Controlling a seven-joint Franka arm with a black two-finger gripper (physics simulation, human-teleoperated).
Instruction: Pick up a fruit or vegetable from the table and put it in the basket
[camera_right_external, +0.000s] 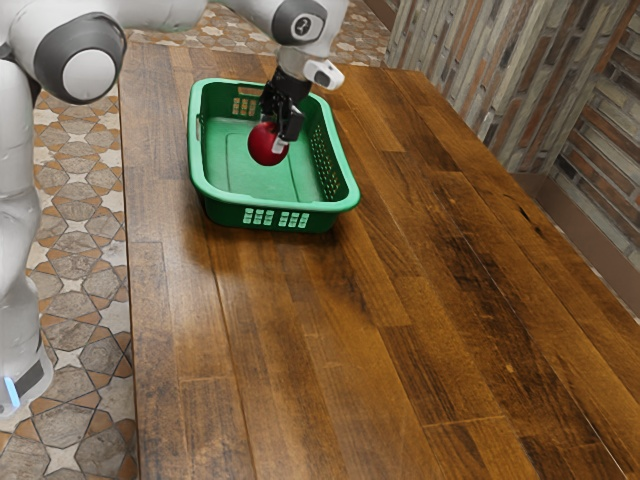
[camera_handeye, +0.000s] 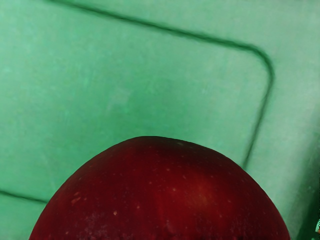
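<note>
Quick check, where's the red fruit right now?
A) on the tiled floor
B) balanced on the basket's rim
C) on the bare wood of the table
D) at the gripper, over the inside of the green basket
D: the exterior view shows the red fruit at the end of the gripper, within the outline of the green basket, and the wrist view has the basket's floor behind it.

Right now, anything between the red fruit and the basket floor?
Nothing visible in the way: the red fruit hangs in the gripper above the basket floor, with only open space between.
</note>
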